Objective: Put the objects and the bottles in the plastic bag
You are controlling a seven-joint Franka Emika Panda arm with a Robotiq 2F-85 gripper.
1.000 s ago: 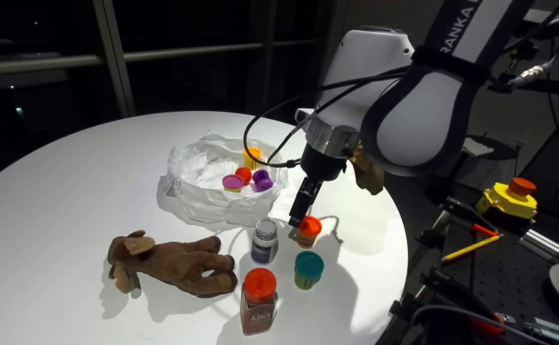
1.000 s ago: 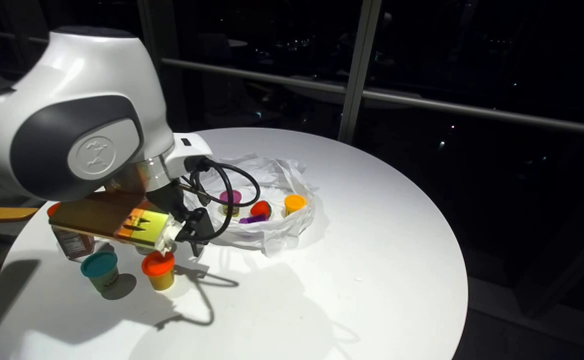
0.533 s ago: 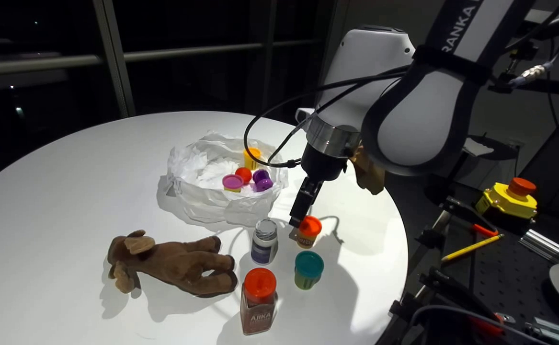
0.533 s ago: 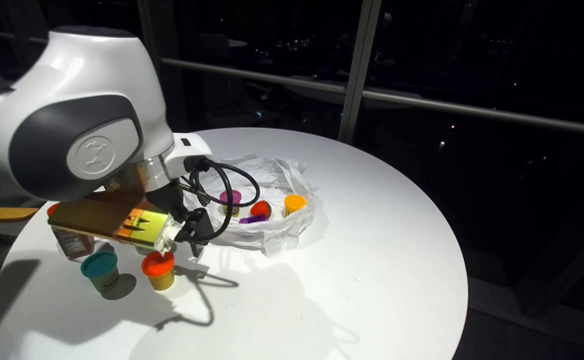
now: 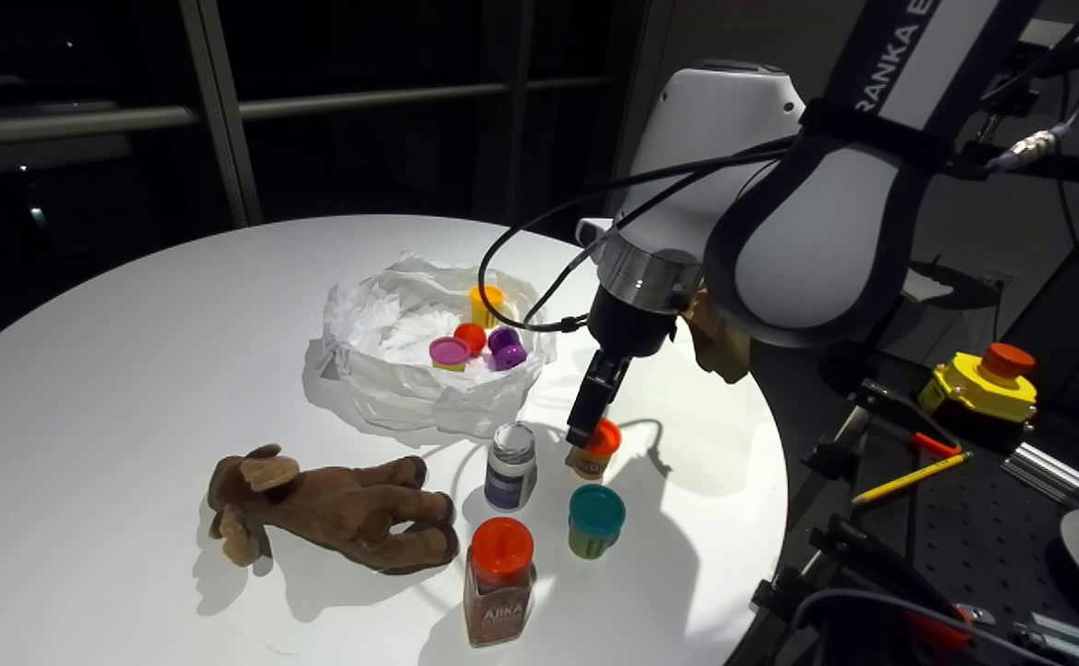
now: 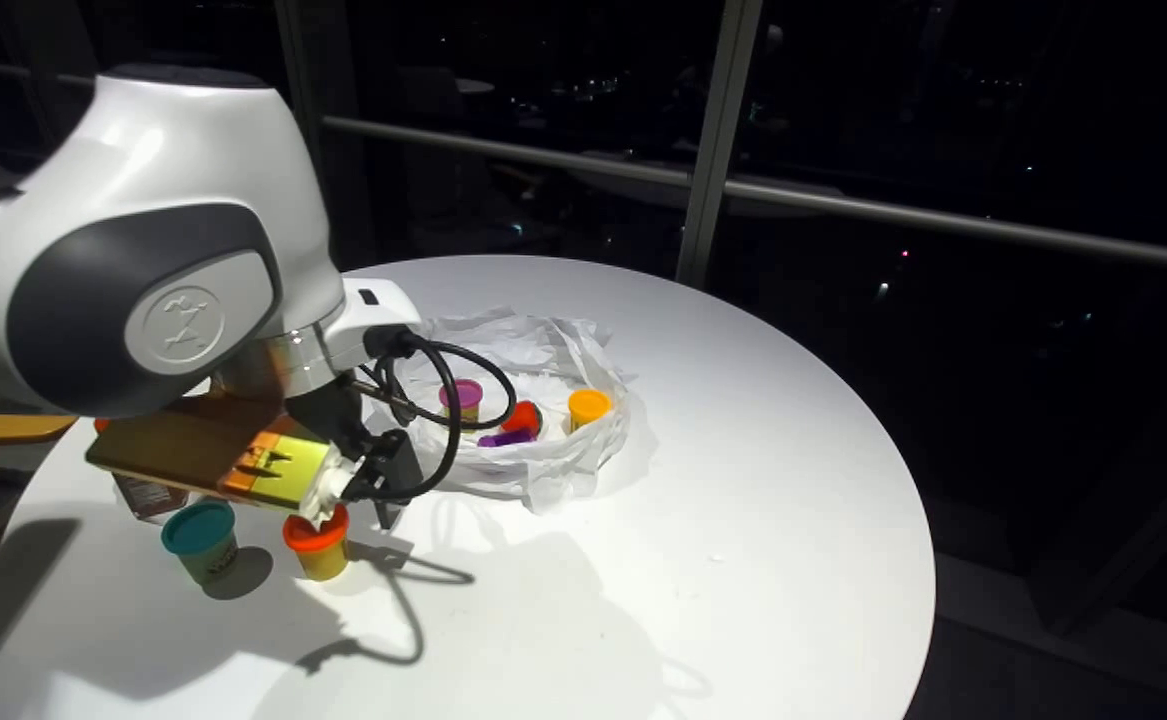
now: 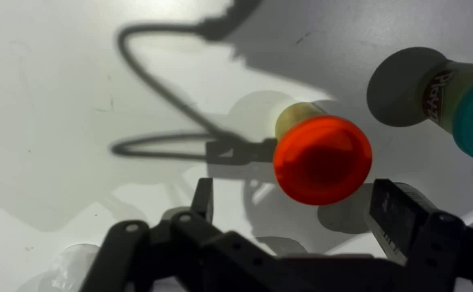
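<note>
Small round yellow tub with an orange-red plastic lid [image 7: 322,160]: standing up on the white table [image 5: 178,370], near the tips of the black gripper [image 7: 292,198].
Gripper: I see two fingers [image 7: 394,213] spread wide apart.

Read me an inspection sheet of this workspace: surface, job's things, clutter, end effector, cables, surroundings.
Surface: round white table, with small dark marks in the wrist view.
Job's things: plastic bag holds a yellow-lidded tub, pink-lidded tub, red piece and purple piece; outside, the plush toy lies, while the white bottle, red-capped bottle, orange-lidded tub and teal-lidded tub stand upright.
Clutter: a pencil on the black side board.
End effector: open, nothing held, close to the orange-lidded tub.
Cables: black cable loops off the arm; no snag seen.
Surroundings: dark windows; yellow box with red button.
</note>
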